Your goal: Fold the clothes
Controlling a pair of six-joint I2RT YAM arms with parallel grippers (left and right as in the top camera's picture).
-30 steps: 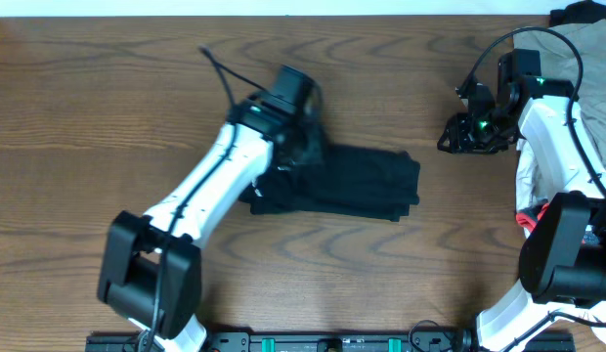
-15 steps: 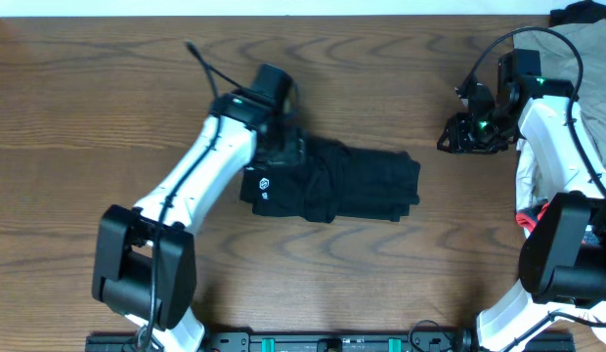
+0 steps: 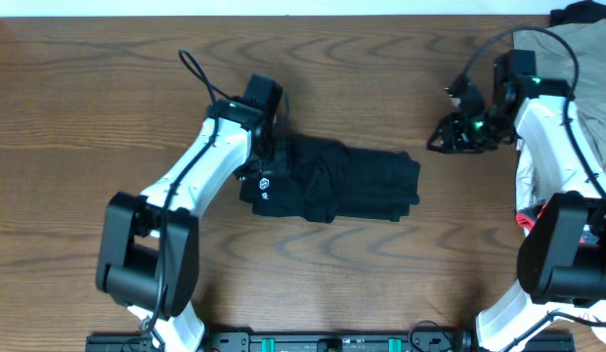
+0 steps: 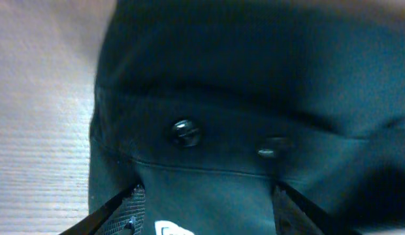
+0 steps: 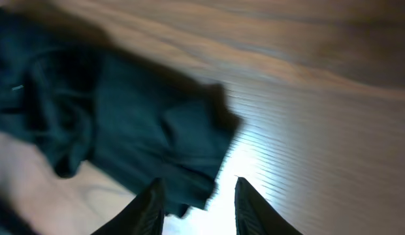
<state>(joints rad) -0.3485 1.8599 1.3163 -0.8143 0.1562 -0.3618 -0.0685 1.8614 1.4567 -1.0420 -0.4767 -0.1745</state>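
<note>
The clothes are one black garment lying folded into a rough rectangle at the middle of the table, with a small white logo at its left end. My left gripper hovers over that left end. In the left wrist view its open fingers straddle flat black fabric with a snap button and the logo; nothing is pinched. My right gripper hangs open above bare wood to the right of the garment. In the right wrist view the gripper is empty, with the garment's corner beyond it.
A beige garment lies at the table's right edge under the right arm, with a dark item in the far corner. A bit of red shows beside the right arm's base. Bare wood surrounds the folded garment.
My left gripper has drawn back to the left along the garment, uncovering the logo end. The right gripper has shifted slightly left and its fingers have come closer together.
</note>
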